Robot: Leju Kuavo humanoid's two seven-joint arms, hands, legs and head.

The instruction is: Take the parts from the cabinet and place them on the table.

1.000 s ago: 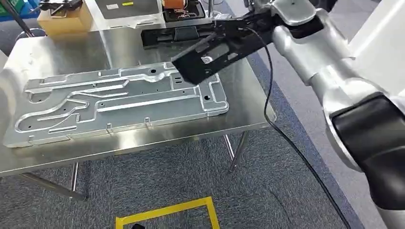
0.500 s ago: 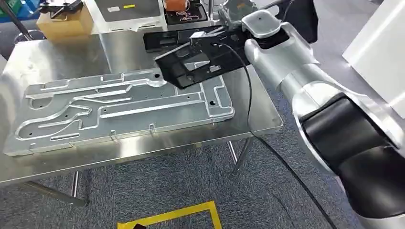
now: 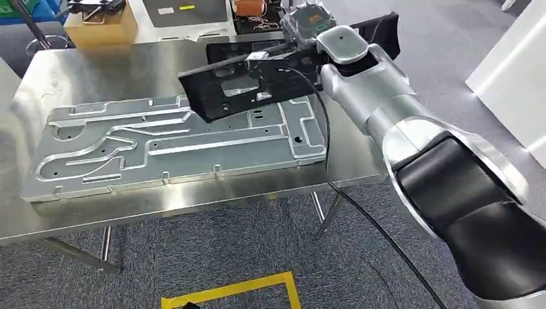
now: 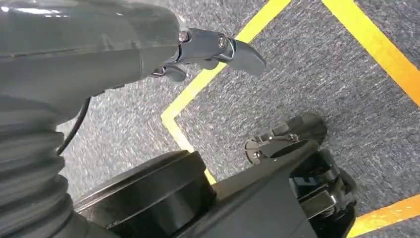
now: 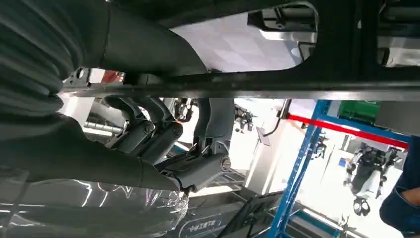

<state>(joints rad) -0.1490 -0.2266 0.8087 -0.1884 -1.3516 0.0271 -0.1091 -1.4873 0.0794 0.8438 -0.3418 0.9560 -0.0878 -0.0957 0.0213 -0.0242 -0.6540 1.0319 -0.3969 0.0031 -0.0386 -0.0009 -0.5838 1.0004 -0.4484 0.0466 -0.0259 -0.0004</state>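
In the head view my right hand (image 3: 301,59) grips a flat black part (image 3: 225,93) near its middle and holds it tilted just above the steel table (image 3: 96,71). The part hangs over the right half of a large silver machined plate (image 3: 167,141) that lies on the table. A second black part (image 3: 222,50) lies on the table behind it. The right wrist view shows dark fingers (image 5: 148,134) and the thumb (image 5: 198,168) under the black part's edge (image 5: 297,84). My left hand (image 4: 198,49) hangs over the carpet and holds nothing.
A cardboard box (image 3: 100,26), a grey tray (image 3: 187,13) and an orange item (image 3: 250,8) stand beyond the table's far edge. A white cabinet (image 3: 515,71) is at the right. A black cable (image 3: 360,212) drops from my right arm. Yellow tape (image 3: 232,290) marks the floor.
My right arm has carried the black part leftward, from the plate's right end to further over the plate. The whole view has also shifted a little.
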